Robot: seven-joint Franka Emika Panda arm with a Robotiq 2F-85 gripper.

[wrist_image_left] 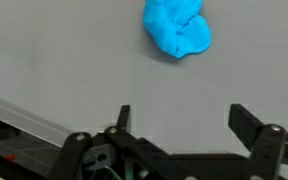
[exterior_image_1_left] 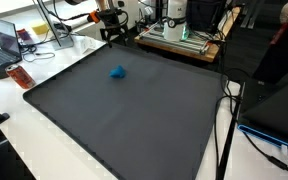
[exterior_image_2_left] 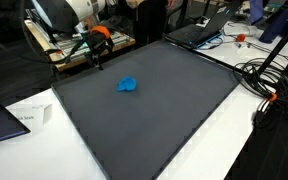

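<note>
A crumpled blue cloth lies on the dark grey mat in both exterior views [exterior_image_1_left: 117, 72] [exterior_image_2_left: 128, 85], and at the top of the wrist view [wrist_image_left: 177, 28]. My gripper [wrist_image_left: 183, 118] hangs above the mat's edge, wide open, with nothing between its fingers; the cloth is some way ahead of it. In the exterior views the gripper [exterior_image_1_left: 112, 30] [exterior_image_2_left: 97, 52] sits over the mat's far border, apart from the cloth.
The large dark mat [exterior_image_1_left: 134, 110] covers a white table. A laptop [exterior_image_1_left: 4, 45] and a red object [exterior_image_1_left: 21, 77] lie beside it. A green-lit device [exterior_image_1_left: 179, 30] stands behind. Cables [exterior_image_2_left: 269, 80] trail off one side, and a paper sheet [exterior_image_2_left: 29, 117] lies nearby.
</note>
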